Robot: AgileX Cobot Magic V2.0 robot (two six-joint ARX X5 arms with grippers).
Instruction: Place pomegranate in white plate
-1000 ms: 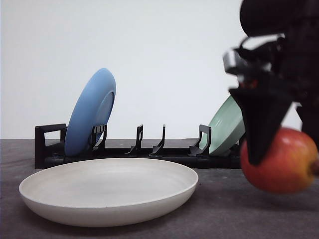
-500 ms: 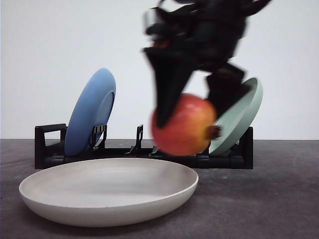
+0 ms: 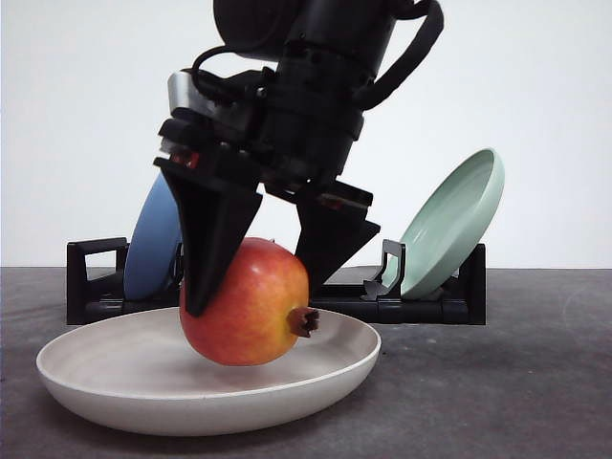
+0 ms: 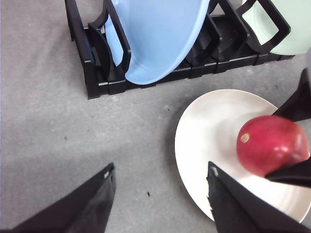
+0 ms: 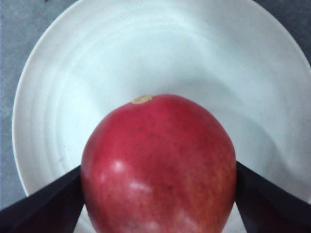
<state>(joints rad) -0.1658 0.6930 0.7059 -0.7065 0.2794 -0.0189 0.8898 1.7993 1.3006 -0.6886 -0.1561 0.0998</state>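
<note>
My right gripper (image 3: 258,292) is shut on the pomegranate (image 3: 244,306), a red-orange fruit whose brown crown points right. The fruit hangs low over the middle of the white plate (image 3: 115,382), its underside below the rim line; contact with the plate surface cannot be told. In the right wrist view the pomegranate (image 5: 158,162) sits between the dark fingers (image 5: 39,208) above the white plate (image 5: 146,48). The left wrist view has the pomegranate (image 4: 269,143) over the white plate (image 4: 209,131), and my left gripper (image 4: 160,189) open above bare table beside the plate.
A black dish rack (image 3: 96,277) stands behind the white plate, holding a blue plate (image 3: 153,249) at its left and a pale green plate (image 3: 449,229) at its right. Grey tabletop lies to the right of the white plate.
My right gripper carried the pomegranate from the right side of the table, up and left past the rack, then down over the white plate.
</note>
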